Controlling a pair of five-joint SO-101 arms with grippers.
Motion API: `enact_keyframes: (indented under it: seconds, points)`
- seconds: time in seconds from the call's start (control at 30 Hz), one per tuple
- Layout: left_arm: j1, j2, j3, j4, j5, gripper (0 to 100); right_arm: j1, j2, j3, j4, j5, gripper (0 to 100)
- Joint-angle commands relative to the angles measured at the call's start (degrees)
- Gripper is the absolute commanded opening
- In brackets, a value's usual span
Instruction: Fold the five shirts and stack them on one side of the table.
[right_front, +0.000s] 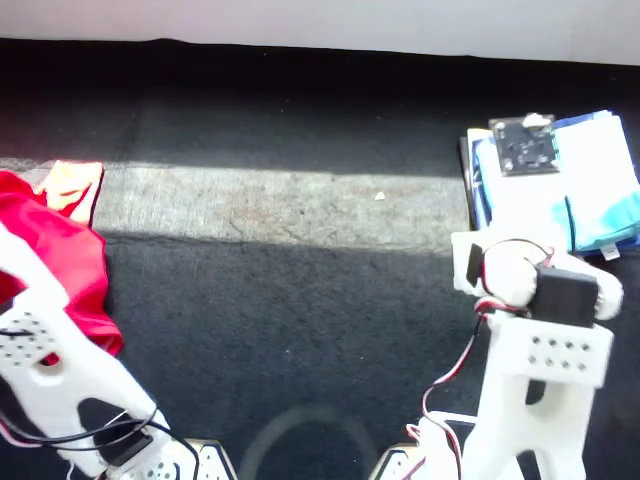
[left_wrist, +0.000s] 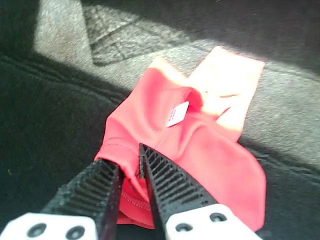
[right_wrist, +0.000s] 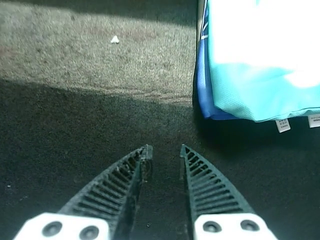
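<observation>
**Left wrist view: my left jaws pinch the red shirt (left_wrist: 200, 150)**

My left jaws are closed on an edge of the red shirt, with its hem bunched between the ribbed pads (left_wrist: 170, 185). Past them the shirt spreads crumpled over the dark bench (left_wrist: 45, 125). Its far part lies in a band of sunlight, and a white tag (left_wrist: 177, 114) shows near the middle. In the high view the shirt sits at the left edge of the bench, against my left arm (right_front: 50, 370).

My right jaws stand parted with nothing between them, above the dark bench. Near them, but clear of the tips, is the stack (right_wrist: 255, 60) of folded shirts. A pale blue one is on top with a deeper blue one under it, and two small labels (right_wrist: 282, 125) hang at the near edge. In the high view the stack is at the far right of the bench, well apart from the red shirt. A white speck (right_wrist: 115, 39) lies in the sunlit band.
</observation>
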Motion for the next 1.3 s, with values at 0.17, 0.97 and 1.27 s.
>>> enact_keyframes:
  seconds: [0.17,0.97,1.27]
  points:
    - [32.1,-38.0,27.8,-0.1,3.7,1,9.8,-1.3,10.4,-9.2,0.2,10.1]
    - [55.2,-63.5,30.5,0.3,7.3,1,6.2,-0.7,15.6,-14.6,-0.8,10.2]
    - [49.7,-79.6,52.7,0.3,7.1,1,-14.0,2.5,7.6,-20.1,-9.2,10.4]
